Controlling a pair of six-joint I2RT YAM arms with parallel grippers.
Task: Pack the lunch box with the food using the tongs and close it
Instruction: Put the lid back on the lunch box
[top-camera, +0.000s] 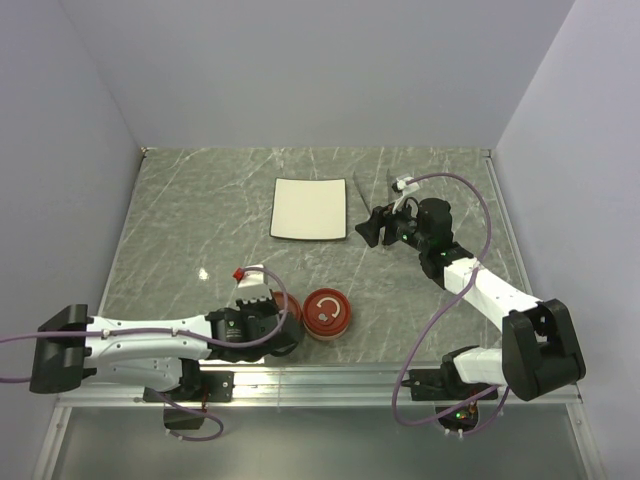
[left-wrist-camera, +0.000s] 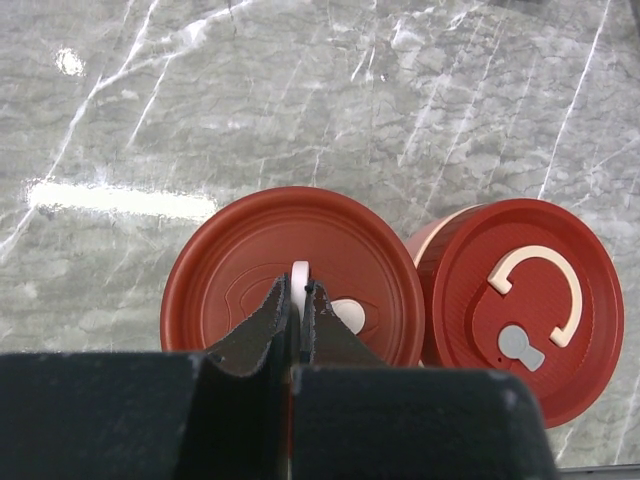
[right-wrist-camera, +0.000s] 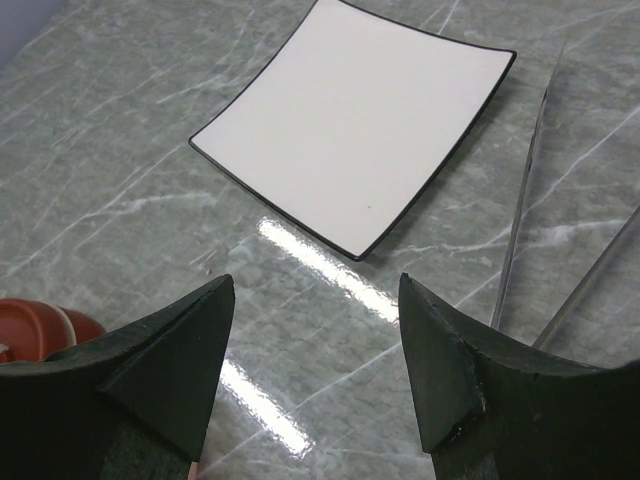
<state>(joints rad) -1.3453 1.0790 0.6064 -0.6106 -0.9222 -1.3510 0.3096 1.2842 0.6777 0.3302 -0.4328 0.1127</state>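
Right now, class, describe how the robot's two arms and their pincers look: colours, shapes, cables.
The left arm and right arm are white shells with black joints and black bases. A thin purple cable loops along each. The left pincer and right pincer are matte black, each with two pointed, wedge-shaped fingers. Small green lights glow near the wrists.

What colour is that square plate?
The plate is white with a thin black edge; the right wrist view shows it best.

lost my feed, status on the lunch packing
left jaws shut on lid handle. right jaws open near tongs. no food in view. nothing in the way.
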